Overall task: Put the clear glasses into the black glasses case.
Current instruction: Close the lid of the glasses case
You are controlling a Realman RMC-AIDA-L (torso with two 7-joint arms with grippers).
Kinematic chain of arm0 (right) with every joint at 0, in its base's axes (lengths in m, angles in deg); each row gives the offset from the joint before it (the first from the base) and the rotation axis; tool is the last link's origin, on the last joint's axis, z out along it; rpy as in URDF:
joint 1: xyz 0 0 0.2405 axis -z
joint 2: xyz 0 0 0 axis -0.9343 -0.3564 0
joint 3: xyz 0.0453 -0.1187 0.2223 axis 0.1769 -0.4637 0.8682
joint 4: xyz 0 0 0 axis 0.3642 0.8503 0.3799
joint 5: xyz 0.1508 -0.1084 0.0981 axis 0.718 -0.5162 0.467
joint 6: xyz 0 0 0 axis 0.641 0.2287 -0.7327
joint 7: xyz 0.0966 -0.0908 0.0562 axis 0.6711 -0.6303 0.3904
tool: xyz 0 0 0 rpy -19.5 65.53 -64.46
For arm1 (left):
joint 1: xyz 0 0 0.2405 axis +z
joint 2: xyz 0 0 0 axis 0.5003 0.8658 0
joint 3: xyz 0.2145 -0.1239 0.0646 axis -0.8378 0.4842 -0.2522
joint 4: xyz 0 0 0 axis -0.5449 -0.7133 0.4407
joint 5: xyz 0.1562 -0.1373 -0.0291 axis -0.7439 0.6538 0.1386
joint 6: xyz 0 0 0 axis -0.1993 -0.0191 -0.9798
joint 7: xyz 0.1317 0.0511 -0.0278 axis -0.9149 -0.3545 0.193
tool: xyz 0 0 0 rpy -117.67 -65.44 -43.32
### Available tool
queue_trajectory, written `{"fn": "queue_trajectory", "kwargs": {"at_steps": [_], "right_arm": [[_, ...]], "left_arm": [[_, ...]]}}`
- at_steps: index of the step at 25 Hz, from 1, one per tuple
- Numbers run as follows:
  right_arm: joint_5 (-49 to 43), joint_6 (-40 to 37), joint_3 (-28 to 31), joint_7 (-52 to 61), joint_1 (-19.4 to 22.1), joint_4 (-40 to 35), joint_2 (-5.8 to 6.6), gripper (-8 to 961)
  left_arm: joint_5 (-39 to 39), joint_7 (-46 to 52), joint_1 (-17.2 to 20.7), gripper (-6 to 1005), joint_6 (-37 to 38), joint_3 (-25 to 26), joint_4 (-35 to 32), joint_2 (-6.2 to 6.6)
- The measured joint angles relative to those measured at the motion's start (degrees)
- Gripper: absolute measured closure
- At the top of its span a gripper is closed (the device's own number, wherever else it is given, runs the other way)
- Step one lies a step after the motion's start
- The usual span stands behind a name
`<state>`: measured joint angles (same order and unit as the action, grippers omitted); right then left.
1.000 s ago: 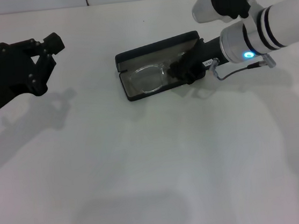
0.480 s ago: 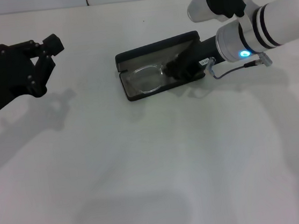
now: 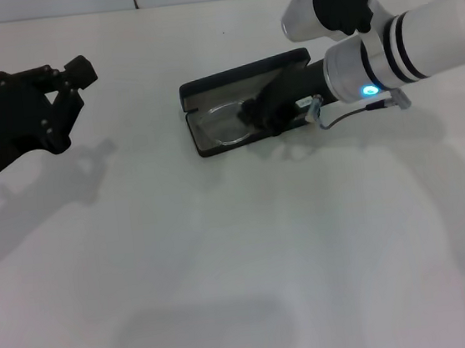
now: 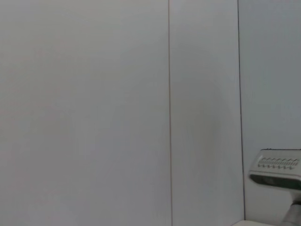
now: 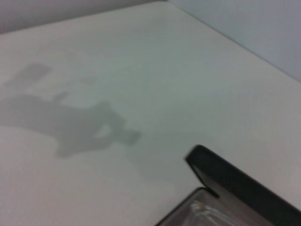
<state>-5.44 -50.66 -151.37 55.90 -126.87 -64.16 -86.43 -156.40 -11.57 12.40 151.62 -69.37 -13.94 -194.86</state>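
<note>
The black glasses case (image 3: pixel 214 84) lies open at the back middle of the white table, grey lining up. The clear glasses (image 3: pixel 220 123) lie inside its tray, and their right part is hidden. My right gripper (image 3: pixel 264 112) hangs low over the middle of the case, right over the glasses. The right wrist view shows one corner of the case (image 5: pixel 229 180) and a bit of the clear frame (image 5: pixel 201 208). My left gripper (image 3: pixel 80 71) is raised at the far left, shut on nothing and well away from the case.
The white table (image 3: pixel 243 265) stretches bare in front of the case, with a wall behind it. The left wrist view faces that wall, with a grey-white device (image 4: pixel 276 170) at its edge.
My right gripper has slid a little left along the case, covering more of the glasses. The left arm has barely moved.
</note>
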Motion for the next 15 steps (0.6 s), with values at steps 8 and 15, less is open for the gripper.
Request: {"fn": "queue_trajectory", "kwargs": {"at_steps": [8,15], "right_arm": [[-0.9,-5.8,-0.2,-0.8,0.9,-1.4,0.04,856],[-3.6,-7.6,-0.7,-1.1,0.4,0.1,0.0,856]], "left_arm": [[0.7,-0.5,0.6,959,0.0,0.0,-0.1,0.14],[0.8,-0.6,0.9,959,0.1,0.0,-0.2,0.14]]}}
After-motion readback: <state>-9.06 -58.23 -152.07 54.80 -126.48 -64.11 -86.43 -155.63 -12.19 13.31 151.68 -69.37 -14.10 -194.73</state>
